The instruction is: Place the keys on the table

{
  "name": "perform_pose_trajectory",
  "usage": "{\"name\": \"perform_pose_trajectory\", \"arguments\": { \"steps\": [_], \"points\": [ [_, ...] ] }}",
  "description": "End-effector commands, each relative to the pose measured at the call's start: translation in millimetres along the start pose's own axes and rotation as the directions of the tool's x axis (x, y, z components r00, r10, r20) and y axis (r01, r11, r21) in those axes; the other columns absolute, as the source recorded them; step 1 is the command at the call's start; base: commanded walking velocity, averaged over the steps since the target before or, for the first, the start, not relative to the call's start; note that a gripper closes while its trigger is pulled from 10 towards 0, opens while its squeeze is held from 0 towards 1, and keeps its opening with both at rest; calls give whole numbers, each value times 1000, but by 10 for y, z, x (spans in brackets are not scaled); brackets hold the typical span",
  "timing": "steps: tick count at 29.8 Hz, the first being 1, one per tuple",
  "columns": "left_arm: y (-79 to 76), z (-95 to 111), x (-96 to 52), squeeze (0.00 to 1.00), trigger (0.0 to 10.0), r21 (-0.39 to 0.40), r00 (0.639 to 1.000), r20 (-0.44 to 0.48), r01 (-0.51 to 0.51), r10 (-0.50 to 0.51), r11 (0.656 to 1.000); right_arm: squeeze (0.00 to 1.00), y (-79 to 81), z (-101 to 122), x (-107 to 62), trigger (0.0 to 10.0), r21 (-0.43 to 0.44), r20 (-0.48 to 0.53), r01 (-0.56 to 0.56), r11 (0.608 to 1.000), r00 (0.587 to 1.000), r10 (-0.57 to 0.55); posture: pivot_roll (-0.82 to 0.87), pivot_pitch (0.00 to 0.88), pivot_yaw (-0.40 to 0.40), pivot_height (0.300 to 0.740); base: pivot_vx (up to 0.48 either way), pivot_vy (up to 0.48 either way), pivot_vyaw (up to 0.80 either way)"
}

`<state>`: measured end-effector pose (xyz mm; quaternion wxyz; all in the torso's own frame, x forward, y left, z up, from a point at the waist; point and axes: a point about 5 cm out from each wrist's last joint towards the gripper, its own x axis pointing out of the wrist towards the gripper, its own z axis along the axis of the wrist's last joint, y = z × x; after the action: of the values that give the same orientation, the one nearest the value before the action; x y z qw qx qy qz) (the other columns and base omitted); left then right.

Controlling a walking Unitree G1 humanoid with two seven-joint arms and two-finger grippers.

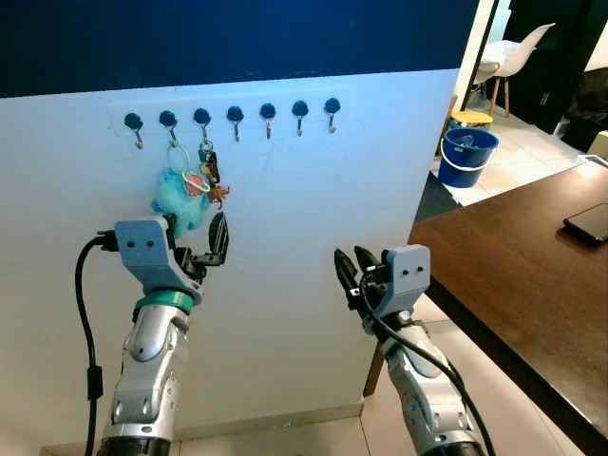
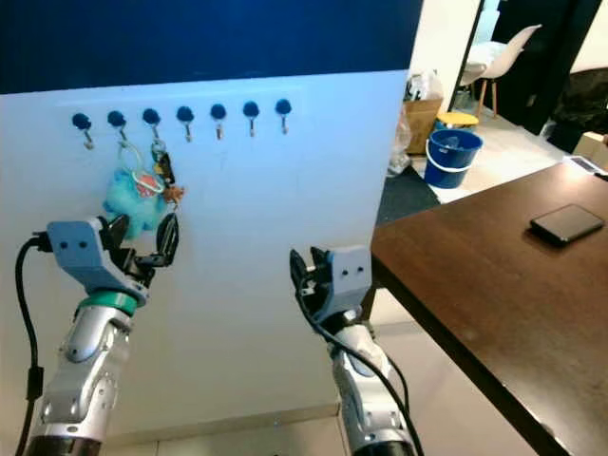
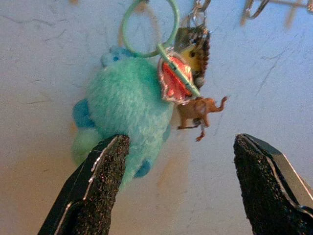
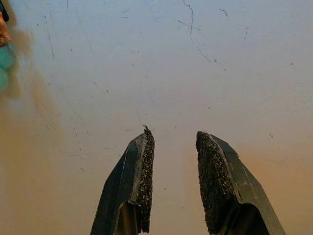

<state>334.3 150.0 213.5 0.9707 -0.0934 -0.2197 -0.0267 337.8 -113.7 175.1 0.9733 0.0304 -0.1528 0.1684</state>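
Note:
The keys [image 1: 208, 172] hang from a hook on the white wall, together with a small brown elephant charm [image 3: 198, 110]; a fluffy turquoise plush and a red tag hang from the next hook to the left. My left gripper [image 1: 198, 239] is raised just below the bunch and stands open, one finger on each side of the plush's lower end without touching it. My right gripper [image 1: 352, 270] points at the bare wall further right, open with a narrow gap and nothing between its fingers [image 4: 142, 171]. The dark brown table [image 1: 513, 275] stands to the right.
A row of several dark hooks [image 1: 268, 114] runs along the wall above the keys. A black phone [image 1: 589, 223] lies on the table. Beyond the wall's right end stand a blue bucket [image 1: 467, 157] and a white chair [image 1: 508, 57] on a tiled floor.

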Motion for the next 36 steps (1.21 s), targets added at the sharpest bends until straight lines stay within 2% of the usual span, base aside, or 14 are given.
{"name": "perform_pose_trajectory", "arguments": {
  "steps": [1, 4, 10, 12, 16, 20, 21, 22, 23, 25, 29, 33, 34, 36],
  "points": [
    [-75, -34, 20, 1000, 10000, -30, 999, 2, 41, -41, 999, 0, 24, -18, 11, 10000, 8, -14, -5, 1000, 1000, 5, -173, 49, 130, 740, 0, 0, 0],
    [-168, -48, 77, 1000, 10000, -95, 998, 11, 65, -64, 993, 0, 29, -5, 29, 10000, 10, -9, -4, 1000, 1000, 4, -182, 50, 138, 740, 0, 0, 0],
    [-219, -54, 152, 1000, 10000, -105, 997, 19, 81, -80, 991, 0, 30, 1, 35, 10000, 11, -7, -1, 1000, 1000, 1, -182, 50, 138, 740, 0, 0, 0],
    [-224, -92, 201, 1000, 10000, -23, 997, 2, 74, -74, 997, 0, 31, 1, 36, 10000, 11, -7, -1, 1000, 1000, 1, -182, 50, 138, 740, 0, 0, 0],
    [-207, -106, 250, 1000, 10000, 33, 999, 0, 53, -53, 998, 0, 30, 3, 36, 10000, 10, -7, 0, 1000, 1000, 0, -193, 52, 149, 740, 0, 0, 0],
    [-193, -77, 286, 1000, 10000, -2, 999, 22, 41, -41, 999, 0, 28, 3, 35, 10000, 9, -8, 2, 1000, 1000, -2, -193, 52, 149, 740, 0, 0, 0],
    [-200, -60, 292, 1000, 10000, -56, 998, 35, 53, -51, 997, 0, 25, 1, 34, 10000, 8, -9, 4, 1000, 1000, -4, -193, 52, 149, 740, 0, 0, 0],
    [-213, -50, 279, 714, 10000, -122, 996, 44, 81, -76, 989, 0, 24, -2, 32, 10000, 7, -10, 4, 1000, 1000, -4, -193, 52, 149, 740, 0, 0, 0],
    [-231, -48, 250, 0, 10000, -170, 991, 54, 130, -122, 977, 0, 23, -5, 30, 10000, 6, -12, 4, 1000, 1000, -4, -193, 52, 149, 740, 0, 0, 0],
    [-243, -47, 229, 0, 10000, -197, 986, 62, 163, -154, 967, 0, 23, -7, 29, 10000, 6, -13, 4, 1000, 1000, -4, -193, 52, 149, 740, 0, 0, 0],
    [-257, -82, 168, 0, 10000, -179, 978, 47, 208, -203, 962, 0, 27, -12, 28, 10000, 6, -16, 1, 1000, 1000, -1, -193, 52, 149, 740, 0, 0, 0],
    [-290, -92, 143, 0, 10000, -130, 975, 45, 223, -219, 966, 0, 33, -14, 23, 10000, 6, -16, -3, 1000, 1000, 3, -191, 52, 145, 740, 0, 0, 0],
    [-303, -121, 111, 0, 10000, -68, 971, 35, 240, -238, 968, 0, 40, -13, 27, 10000, 6, -15, -4, 1000, 1000, 4, -192, 49, 144, 740, 0, 0, 0],
    [-262, -164, 90, 0, 10000, -33, 976, 11, 218, -218, 975, 0, 42, -13, 28, 10000, 6, -15, -5, 1000, 1000, 5, -192, 49, 144, 740, 0, 0, 0]
  ]
}}
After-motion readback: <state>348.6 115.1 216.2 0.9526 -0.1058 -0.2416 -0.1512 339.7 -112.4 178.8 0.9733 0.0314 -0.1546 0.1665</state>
